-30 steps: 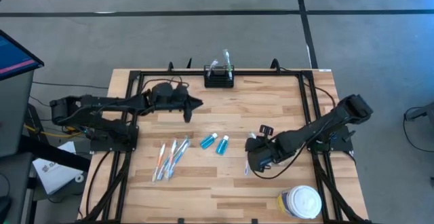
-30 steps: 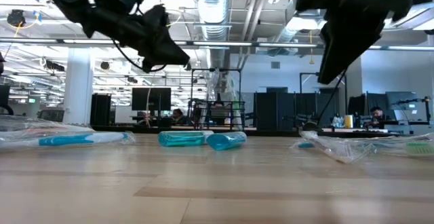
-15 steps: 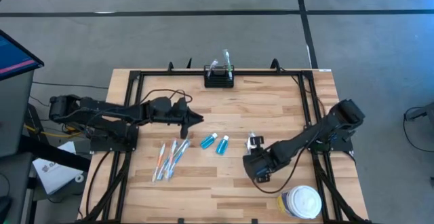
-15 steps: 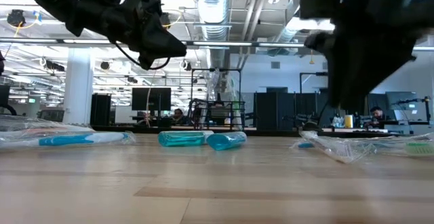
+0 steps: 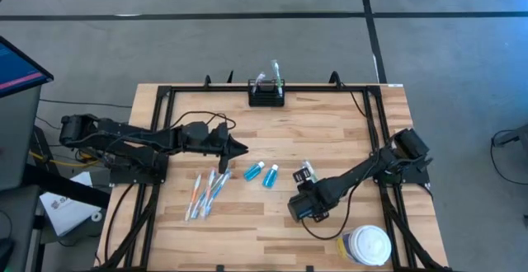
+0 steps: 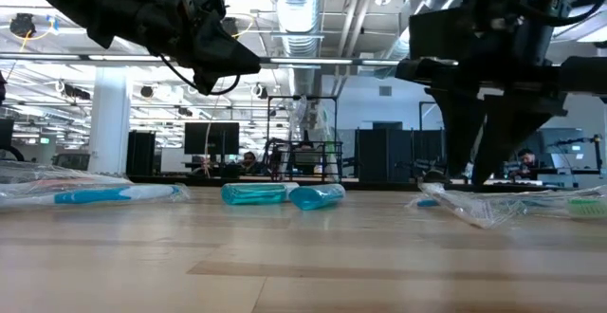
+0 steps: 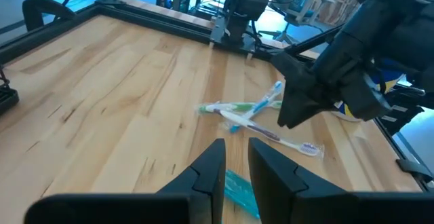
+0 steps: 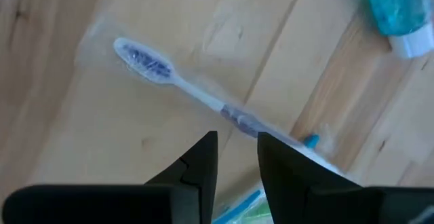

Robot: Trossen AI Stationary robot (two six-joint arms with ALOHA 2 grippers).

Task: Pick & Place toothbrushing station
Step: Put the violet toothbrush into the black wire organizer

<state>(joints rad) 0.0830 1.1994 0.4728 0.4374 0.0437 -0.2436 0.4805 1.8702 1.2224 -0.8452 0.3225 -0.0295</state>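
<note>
Right gripper [image 8: 235, 157] fingers slightly apart above wrapped toothbrush [image 8: 196, 95], empty; left gripper [image 7: 236, 166] likewise, empty.

the table [image 5: 330, 124] is pale, matt butcher-block wood with visible grain, framed by black metal rails [image 5: 264, 88], and near its middle lie glossy clear plastic wrappers around the toothbrushes [image 8: 183, 85] and translucent blue plastic bottles [image 5: 262, 173], beside matt black grippers [image 7: 230, 163].
</note>
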